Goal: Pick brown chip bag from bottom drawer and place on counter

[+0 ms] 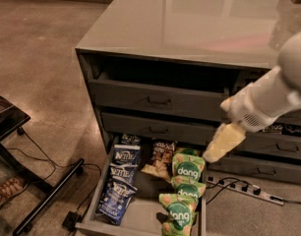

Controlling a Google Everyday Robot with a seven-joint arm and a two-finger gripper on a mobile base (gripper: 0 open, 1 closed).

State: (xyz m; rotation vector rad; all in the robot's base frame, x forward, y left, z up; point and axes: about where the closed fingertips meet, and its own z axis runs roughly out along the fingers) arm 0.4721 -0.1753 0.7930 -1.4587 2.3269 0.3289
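My end effector point(223, 142) hangs above the open bottom drawer point(140, 213), its jaws wide open. Down-left lies the brown chip bag point(160, 160), between blue Kettle bags point(122, 173) and green "dang" bags point(187, 167).

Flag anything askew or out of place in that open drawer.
The brown chip bag lies crooked at the back of the bottom drawer, between the blue Kettle bags and the green dang bags, whose front bag seems to overhang the drawer's front edge. The gripper hangs above the drawer's right rear corner.
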